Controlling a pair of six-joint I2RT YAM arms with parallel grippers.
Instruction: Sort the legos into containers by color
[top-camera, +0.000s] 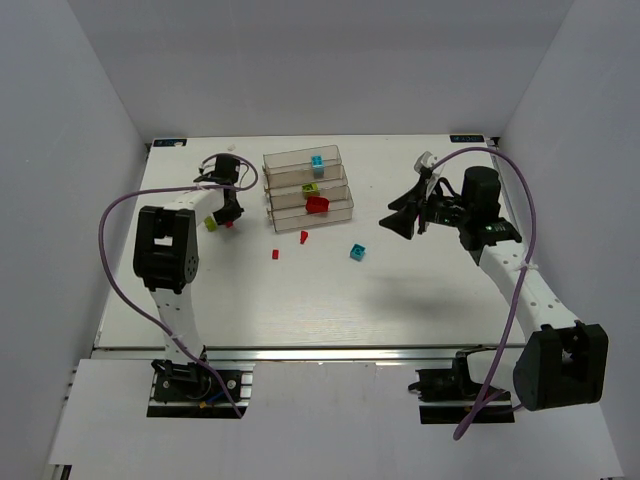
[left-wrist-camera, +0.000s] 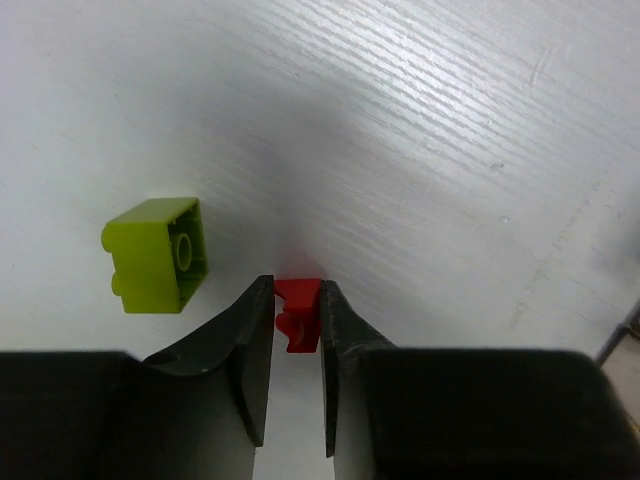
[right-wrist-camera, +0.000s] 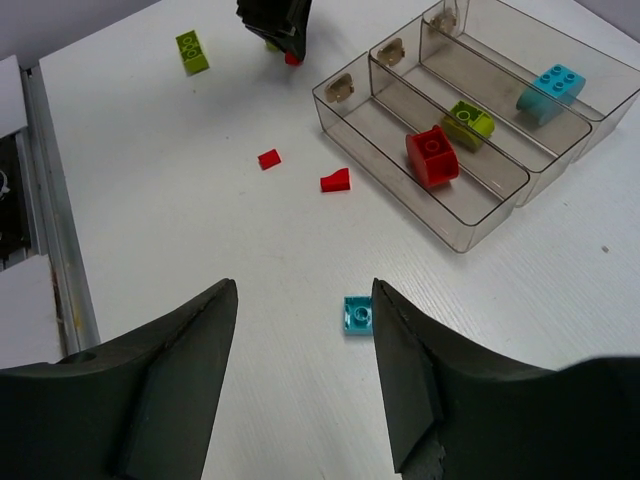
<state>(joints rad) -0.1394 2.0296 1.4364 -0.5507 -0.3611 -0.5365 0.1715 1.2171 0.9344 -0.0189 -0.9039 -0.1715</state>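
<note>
Cyan plastic lies nearest: a small cyan brick sits on the white surface in front of the clear bins, off toward their right end. Level with it, toward the bins' left end, is a tiny red piece. A red wedge sits closer to the bins' front wall, still apart from it.

Left of the bins, a small red brick rests on the surface with the left jaws clamped on it, one finger against each side. A yellow-green brick lies just beside them, farther from the bins, touching neither finger.

Inside the bins, the nearest compartment holds a red block. The next holds a yellow-green block, and a farther one a cyan block.

Right of the bins, well apart, the right jaws hang above the surface, spread wide and holding nothing.
</note>
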